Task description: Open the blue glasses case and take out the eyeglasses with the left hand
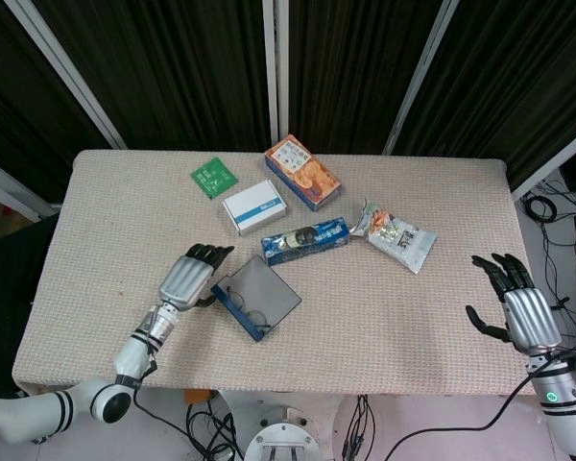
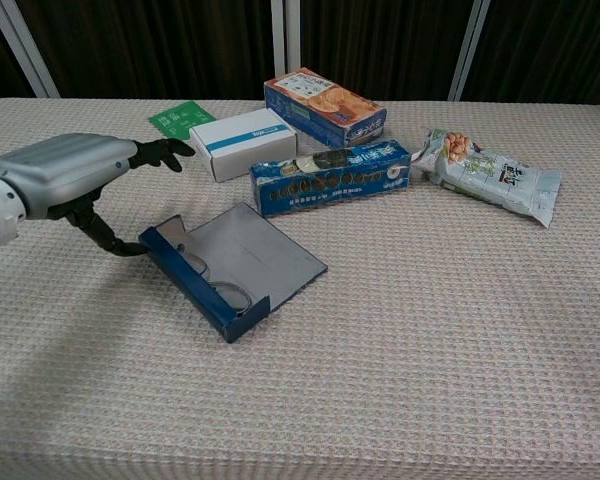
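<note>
Eyeglasses lie inside the open blue glasses case, which sits skewed near the front of the table, lid flat. At the case's left end, the left hand has its thumb touching the case's corner while its other fingers reach out above, holding nothing. Far to the case's right, the right hand hovers over the table edge, fingers spread and empty. Beyond the case lie a blue biscuit sleeve, a white box, a snack bag, an orange carton and a green card.
</note>
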Action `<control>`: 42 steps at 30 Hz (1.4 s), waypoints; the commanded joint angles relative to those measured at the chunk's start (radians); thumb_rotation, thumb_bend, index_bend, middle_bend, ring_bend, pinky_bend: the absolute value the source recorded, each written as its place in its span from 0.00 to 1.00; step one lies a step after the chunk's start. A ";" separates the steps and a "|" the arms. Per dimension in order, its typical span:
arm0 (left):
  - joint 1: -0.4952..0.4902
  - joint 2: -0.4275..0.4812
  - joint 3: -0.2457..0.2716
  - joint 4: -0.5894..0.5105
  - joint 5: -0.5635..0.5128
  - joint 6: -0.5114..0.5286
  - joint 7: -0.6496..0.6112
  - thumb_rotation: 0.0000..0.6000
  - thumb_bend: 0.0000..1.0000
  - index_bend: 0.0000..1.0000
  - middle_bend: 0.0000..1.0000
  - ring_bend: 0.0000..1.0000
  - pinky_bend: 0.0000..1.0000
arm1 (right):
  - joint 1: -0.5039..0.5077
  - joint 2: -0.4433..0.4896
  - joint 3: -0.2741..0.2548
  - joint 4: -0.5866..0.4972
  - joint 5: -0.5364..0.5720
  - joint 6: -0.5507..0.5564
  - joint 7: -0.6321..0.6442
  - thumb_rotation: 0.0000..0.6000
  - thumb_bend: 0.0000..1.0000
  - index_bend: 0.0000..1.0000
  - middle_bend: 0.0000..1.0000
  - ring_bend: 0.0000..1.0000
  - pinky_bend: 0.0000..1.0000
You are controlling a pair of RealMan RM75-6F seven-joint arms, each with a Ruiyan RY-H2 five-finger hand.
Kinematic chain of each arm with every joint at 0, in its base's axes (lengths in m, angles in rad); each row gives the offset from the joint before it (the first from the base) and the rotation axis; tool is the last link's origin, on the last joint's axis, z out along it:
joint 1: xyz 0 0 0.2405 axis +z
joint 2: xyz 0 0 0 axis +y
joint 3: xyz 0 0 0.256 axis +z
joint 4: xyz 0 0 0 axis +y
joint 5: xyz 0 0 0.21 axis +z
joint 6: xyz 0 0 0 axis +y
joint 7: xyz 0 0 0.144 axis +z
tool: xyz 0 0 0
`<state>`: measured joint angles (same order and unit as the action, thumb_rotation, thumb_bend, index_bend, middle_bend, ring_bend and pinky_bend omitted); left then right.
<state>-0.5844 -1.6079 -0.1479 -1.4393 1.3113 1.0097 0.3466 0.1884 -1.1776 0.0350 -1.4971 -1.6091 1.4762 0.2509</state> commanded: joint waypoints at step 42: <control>-0.001 -0.001 0.173 -0.238 0.085 -0.014 0.304 0.00 0.77 0.40 0.09 0.09 0.12 | 0.002 -0.013 -0.003 0.010 -0.013 -0.002 0.009 1.00 0.30 0.13 0.22 0.07 0.11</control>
<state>-0.5904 -1.6142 0.0216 -1.6719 1.4004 0.9898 0.6445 0.1903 -1.1901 0.0319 -1.4872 -1.6221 1.4738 0.2603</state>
